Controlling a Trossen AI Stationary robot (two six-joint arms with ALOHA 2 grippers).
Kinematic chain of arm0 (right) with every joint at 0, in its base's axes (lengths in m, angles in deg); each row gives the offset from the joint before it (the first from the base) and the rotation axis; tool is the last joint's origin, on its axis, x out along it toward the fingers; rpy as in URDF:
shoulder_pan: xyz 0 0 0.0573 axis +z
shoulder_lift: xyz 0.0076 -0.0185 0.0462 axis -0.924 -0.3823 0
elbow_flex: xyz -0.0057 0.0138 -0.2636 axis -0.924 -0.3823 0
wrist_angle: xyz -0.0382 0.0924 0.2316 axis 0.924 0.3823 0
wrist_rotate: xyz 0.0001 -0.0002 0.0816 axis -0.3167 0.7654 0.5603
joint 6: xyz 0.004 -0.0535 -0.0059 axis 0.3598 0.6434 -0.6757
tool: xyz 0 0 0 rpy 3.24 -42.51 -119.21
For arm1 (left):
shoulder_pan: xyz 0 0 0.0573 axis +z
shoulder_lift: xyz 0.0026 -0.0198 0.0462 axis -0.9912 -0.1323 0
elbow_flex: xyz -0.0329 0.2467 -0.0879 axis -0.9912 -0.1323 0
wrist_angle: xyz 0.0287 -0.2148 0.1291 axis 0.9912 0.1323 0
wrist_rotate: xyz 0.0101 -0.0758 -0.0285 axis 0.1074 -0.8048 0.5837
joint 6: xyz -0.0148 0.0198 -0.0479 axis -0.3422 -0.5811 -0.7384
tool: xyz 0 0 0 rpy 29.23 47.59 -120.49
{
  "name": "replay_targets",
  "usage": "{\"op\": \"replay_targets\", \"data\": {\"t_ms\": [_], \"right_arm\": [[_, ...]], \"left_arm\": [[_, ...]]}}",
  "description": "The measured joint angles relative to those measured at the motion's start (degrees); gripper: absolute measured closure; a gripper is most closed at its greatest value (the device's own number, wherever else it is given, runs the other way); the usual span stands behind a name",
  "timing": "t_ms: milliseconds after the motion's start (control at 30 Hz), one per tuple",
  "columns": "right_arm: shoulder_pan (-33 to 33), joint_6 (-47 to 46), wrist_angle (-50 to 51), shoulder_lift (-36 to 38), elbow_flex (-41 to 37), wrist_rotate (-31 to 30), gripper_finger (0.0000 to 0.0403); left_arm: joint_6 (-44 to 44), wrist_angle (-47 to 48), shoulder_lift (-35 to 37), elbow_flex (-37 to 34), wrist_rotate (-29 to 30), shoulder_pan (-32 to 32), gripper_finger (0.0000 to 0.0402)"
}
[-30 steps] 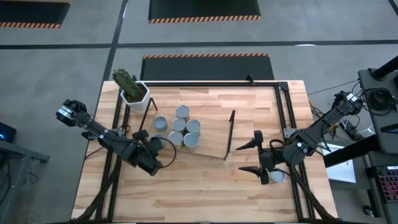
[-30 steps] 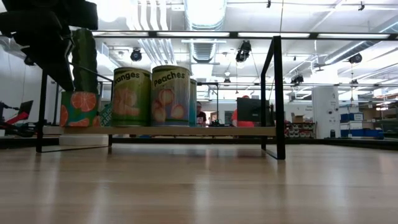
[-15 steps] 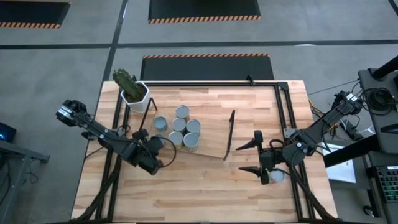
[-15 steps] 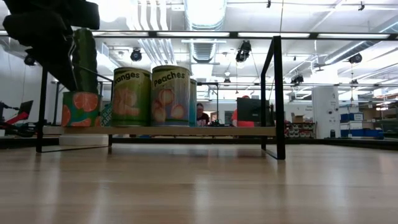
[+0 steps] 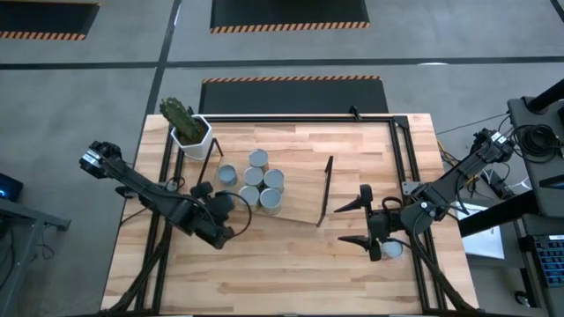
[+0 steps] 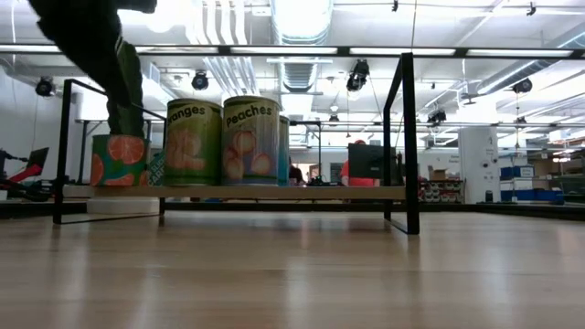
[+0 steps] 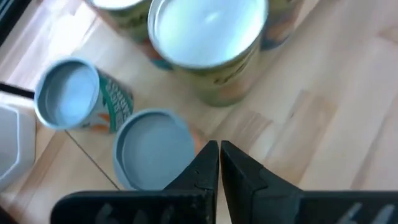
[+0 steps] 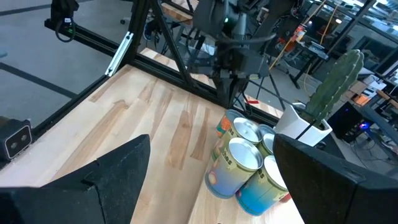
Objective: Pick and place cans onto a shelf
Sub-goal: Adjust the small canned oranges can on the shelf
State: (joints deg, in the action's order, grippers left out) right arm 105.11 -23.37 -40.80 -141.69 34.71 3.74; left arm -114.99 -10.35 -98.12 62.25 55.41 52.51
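Left gripper [image 7: 219,163] empty, fingers pressed together, above cans [image 5: 256,182] clustered on shelf [image 5: 300,198]; right gripper [image 5: 359,222] wide open, waiting aside; judged between placements; next needs another can.

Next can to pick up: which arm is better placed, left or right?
Right, probably. The loose can lies off the shelf, just beside the right arm, and the right gripper is open close by. The left gripper is shut above the grouped cans on the shelf, across the table.
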Motion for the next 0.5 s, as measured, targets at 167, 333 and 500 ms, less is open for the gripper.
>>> {"op": "replay_targets", "data": {"t_ms": [167, 333, 500], "right_arm": [[0.0, 0.0, 0.0, 0.0, 0.0, 0.0, 0.0076], [0.0, -0.6, 0.2, 0.0, 0.0, 0.0, 0.0076], [0.0, -0.6, 0.3, 0.0, 0.0, 0.0, 0.0076]], "left_arm": [[2.4, 0.1, 0.0, 3.0, 0.2, 0.0, 0.0402], [3.3, 0.7, 0.0, 5.0, 1.9, 0.0, 0.0402], [4.1, 0.8, 0.0, 5.5, 3.0, 0.0, 0.0402]]}}
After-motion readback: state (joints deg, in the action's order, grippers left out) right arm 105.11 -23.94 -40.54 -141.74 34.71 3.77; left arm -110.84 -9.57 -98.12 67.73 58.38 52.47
